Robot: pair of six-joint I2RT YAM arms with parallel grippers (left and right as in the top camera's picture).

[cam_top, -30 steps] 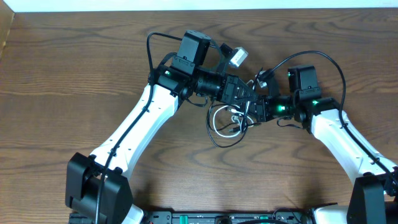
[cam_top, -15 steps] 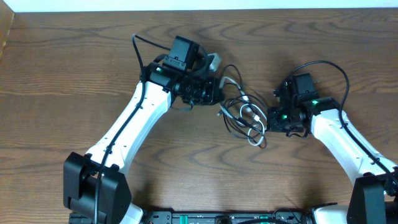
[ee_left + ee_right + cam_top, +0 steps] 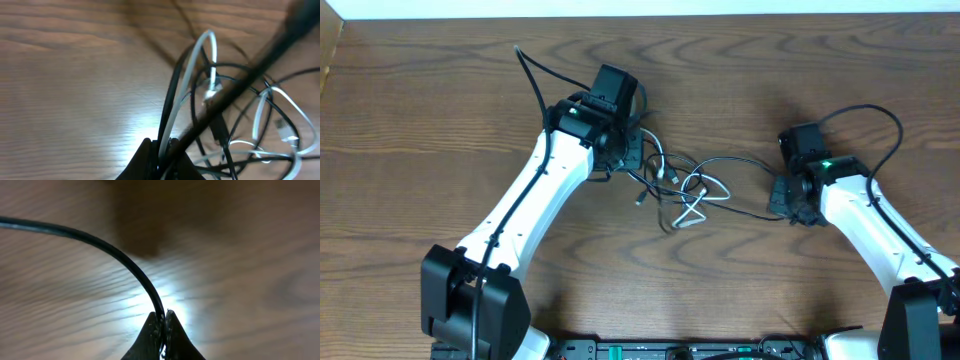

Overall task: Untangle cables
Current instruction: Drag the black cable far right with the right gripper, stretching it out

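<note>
Moved: both arms have swung apart since half a second ago, so the bundle now lies stretched sideways instead of bunched between them.
Overhead, left gripper [image 3: 636, 160]: closed on strands at the tangle's left end, nearer the far edge of the desk [image 3: 420, 100]. Looks like it's the anchor.
Overhead, right gripper [image 3: 782, 197]: pinching the black cable [image 3: 740, 162], which runs from the knot toward the right edge.
Overhead, white cable [image 3: 696, 208]: looped around mid-desk with black loops crossing it, so not untangled yet imo.
Left wrist, grip: jaws shut on the white cable [image 3: 192, 65] with a black strand [image 3: 171, 100] right beside it. The rest of the mess fans out beyond.
Right wrist, grip: jaws clamped on the black cable [image 3: 125, 260] alone, probably so that pulling drags only that one free.
</note>
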